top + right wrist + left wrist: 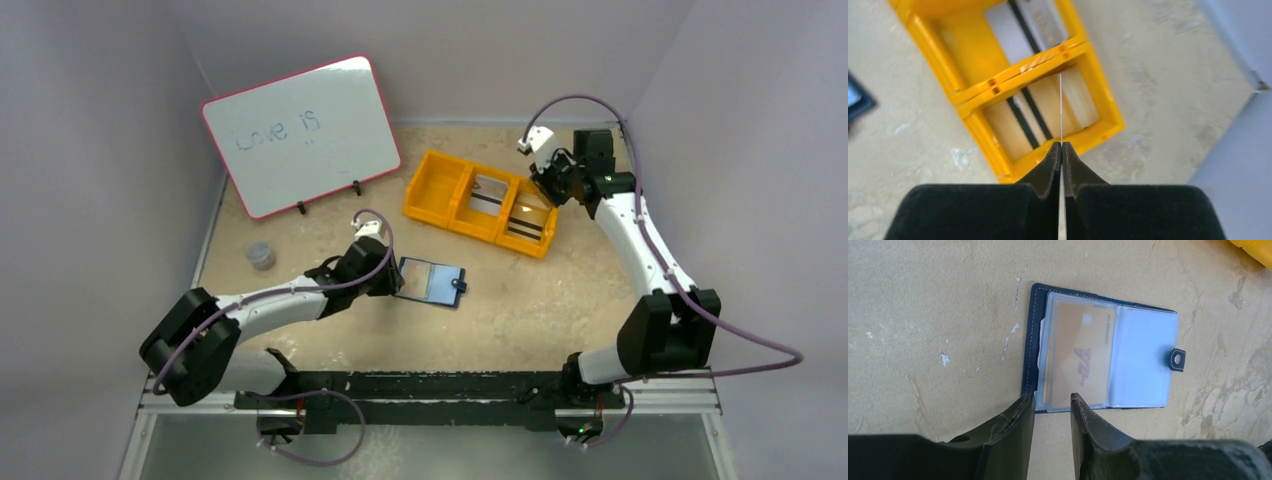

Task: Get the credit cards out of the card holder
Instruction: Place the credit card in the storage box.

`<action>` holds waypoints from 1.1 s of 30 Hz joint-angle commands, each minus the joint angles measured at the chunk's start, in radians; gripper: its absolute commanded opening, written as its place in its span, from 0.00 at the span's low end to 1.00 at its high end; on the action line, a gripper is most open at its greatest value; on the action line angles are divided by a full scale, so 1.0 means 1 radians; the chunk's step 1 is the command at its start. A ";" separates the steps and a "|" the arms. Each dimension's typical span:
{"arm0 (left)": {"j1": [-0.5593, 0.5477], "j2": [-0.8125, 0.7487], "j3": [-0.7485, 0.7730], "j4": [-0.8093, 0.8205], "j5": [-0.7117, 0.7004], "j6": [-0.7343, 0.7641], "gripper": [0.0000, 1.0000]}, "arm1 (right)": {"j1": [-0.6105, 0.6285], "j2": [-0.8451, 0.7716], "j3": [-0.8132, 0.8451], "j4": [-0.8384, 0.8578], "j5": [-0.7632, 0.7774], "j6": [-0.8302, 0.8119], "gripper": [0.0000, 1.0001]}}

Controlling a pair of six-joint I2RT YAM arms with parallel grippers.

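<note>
Orange plastic forms the tray (437, 187) in the upper middle of the top view, with three compartments in a row. Its middle compartment holds one whitish-grey card (488, 194) with a dark stripe. The compartment at the right end holds pale cards (1045, 112) lying flat and overlapping. Two dark stripes show on them, but I cannot tell their exact count.

The right end effector (1061, 146) hangs above this right-end compartment. Its jaws are pressed together on a credit card (1061, 105), which the right wrist view sees edge-on as one thin pale line. Whether its far edge touches the cards below, I cannot tell.

The navy-blue card holder (1143, 355) lies open and flat on the bench (923, 315). In the top view it is near the middle, below and left of the tray and well apart from it. Its snap tab (1177, 359) sticks out at the right side in the left wrist view. Inside are pale see-through pockets, and the pocket on the left half holds a tan card (1078, 357), seen through the plastic.

The left end effector (1050, 402) is at the lower edge of the card holder in that view, just at the pocket with the tan card. Its jaws stand a narrow way apart and grip nothing. The lower edge of the pocket shows in the gap between the two dark fingers (1018, 425).
</note>
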 commanded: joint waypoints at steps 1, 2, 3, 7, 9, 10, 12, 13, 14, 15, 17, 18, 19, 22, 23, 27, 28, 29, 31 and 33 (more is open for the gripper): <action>0.005 -0.065 0.054 -0.035 -0.019 0.041 0.33 | -0.004 0.029 0.035 -0.083 -0.116 -0.120 0.00; 0.004 -0.070 0.055 -0.044 -0.022 0.044 0.33 | -0.004 0.036 0.043 -0.083 -0.110 -0.123 0.00; 0.006 -0.074 0.056 -0.049 -0.024 0.045 0.33 | -0.004 0.048 0.054 -0.086 -0.111 -0.129 0.00; 0.006 -0.094 0.050 -0.048 -0.028 0.035 0.34 | -0.004 0.158 0.110 -0.193 -0.132 -0.189 0.00; 0.007 -0.105 0.051 -0.050 -0.032 0.034 0.33 | -0.004 0.223 0.135 -0.257 -0.153 -0.221 0.00; 0.007 -0.110 0.052 -0.056 -0.040 0.033 0.34 | -0.004 0.253 0.151 -0.282 -0.171 -0.233 0.00; 0.009 -0.125 0.055 -0.073 -0.050 0.032 0.34 | -0.006 0.306 0.195 -0.326 -0.198 -0.247 0.00; 0.010 -0.135 0.056 -0.083 -0.054 0.032 0.34 | -0.005 0.327 0.206 -0.335 -0.193 -0.249 0.00; 0.009 -0.148 0.056 -0.093 -0.059 0.034 0.34 | -0.005 0.349 0.211 -0.339 -0.184 -0.250 0.00; 0.010 -0.159 0.055 -0.103 -0.064 0.035 0.34 | -0.006 0.361 0.212 -0.340 -0.167 -0.249 0.00; 0.012 -0.178 0.055 -0.122 -0.072 0.043 0.34 | -0.012 0.367 0.215 -0.346 -0.151 -0.241 0.00; 0.014 -0.186 0.057 -0.135 -0.079 0.045 0.34 | -0.016 0.360 0.212 -0.336 -0.164 -0.243 0.00; 0.014 -0.192 0.057 -0.143 -0.086 0.048 0.34 | -0.019 0.350 0.208 -0.328 -0.176 -0.249 0.00; 0.018 -0.201 0.050 -0.146 -0.091 0.052 0.34 | -0.022 0.310 0.194 -0.301 -0.191 -0.244 0.00; 0.018 -0.199 0.050 -0.143 -0.088 0.052 0.34 | -0.024 0.295 0.194 -0.292 -0.190 -0.239 0.00; 0.020 -0.178 0.057 -0.135 -0.069 0.056 0.34 | -0.025 0.262 0.192 -0.247 -0.149 -0.217 0.00; 0.021 -0.175 0.058 -0.134 -0.066 0.057 0.34 | -0.024 0.275 0.198 -0.260 -0.140 -0.220 0.00; 0.021 -0.176 0.060 -0.134 -0.064 0.058 0.34 | -0.024 0.293 0.202 -0.267 -0.128 -0.219 0.00; 0.021 -0.185 0.061 -0.135 -0.064 0.059 0.34 | -0.024 0.336 0.221 -0.302 -0.104 -0.220 0.00; 0.020 -0.200 0.061 -0.141 -0.065 0.059 0.34 | -0.024 0.370 0.244 -0.331 -0.104 -0.226 0.00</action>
